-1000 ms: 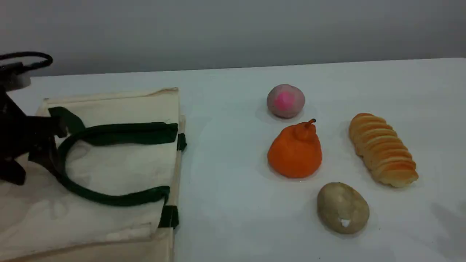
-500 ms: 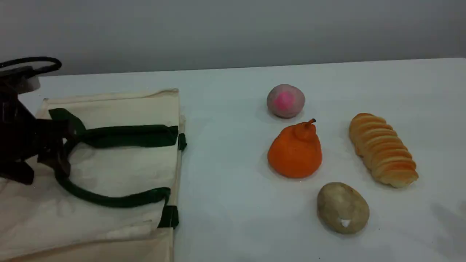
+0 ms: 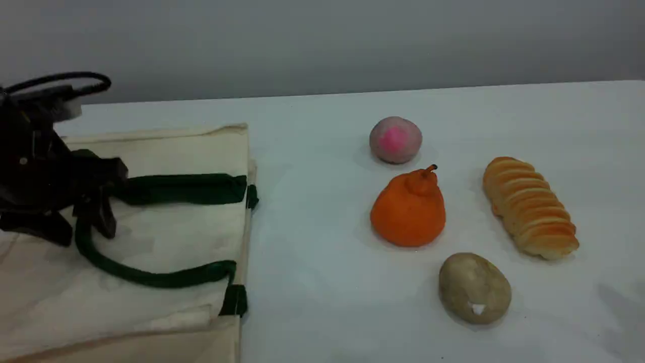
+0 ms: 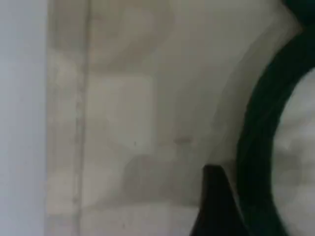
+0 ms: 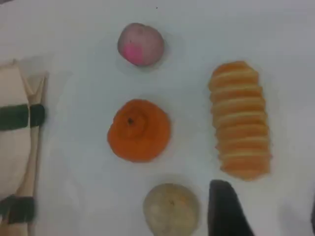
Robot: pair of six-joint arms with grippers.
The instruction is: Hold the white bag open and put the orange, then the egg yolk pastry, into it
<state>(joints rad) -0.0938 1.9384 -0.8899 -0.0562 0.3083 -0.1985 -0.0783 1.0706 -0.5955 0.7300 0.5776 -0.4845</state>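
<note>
The white bag (image 3: 176,146) lies flat at the table's left, its rim toward the middle. My left gripper (image 3: 112,199) hovers low over it, jaws apart astride the bend of the dark green handle (image 3: 151,277). In the left wrist view one fingertip (image 4: 214,196) sits beside the handle (image 4: 261,128) on the canvas (image 4: 123,98). The orange (image 3: 407,212) stands right of centre, and the egg yolk pastry (image 3: 473,287) lies in front of it to the right. My right gripper (image 5: 268,201) hangs open above the orange (image 5: 139,130) and the pastry (image 5: 171,209), holding nothing.
A greyish-pink ball (image 3: 395,139) sits behind the orange. A long ridged golden bread (image 3: 529,206) lies to the orange's right. The right wrist view shows the bag's rim (image 5: 15,147) at its left edge. The table's far edge meets a grey wall.
My left gripper has slid right over the bag, while the handle has hardly moved. The food items have not moved.
</note>
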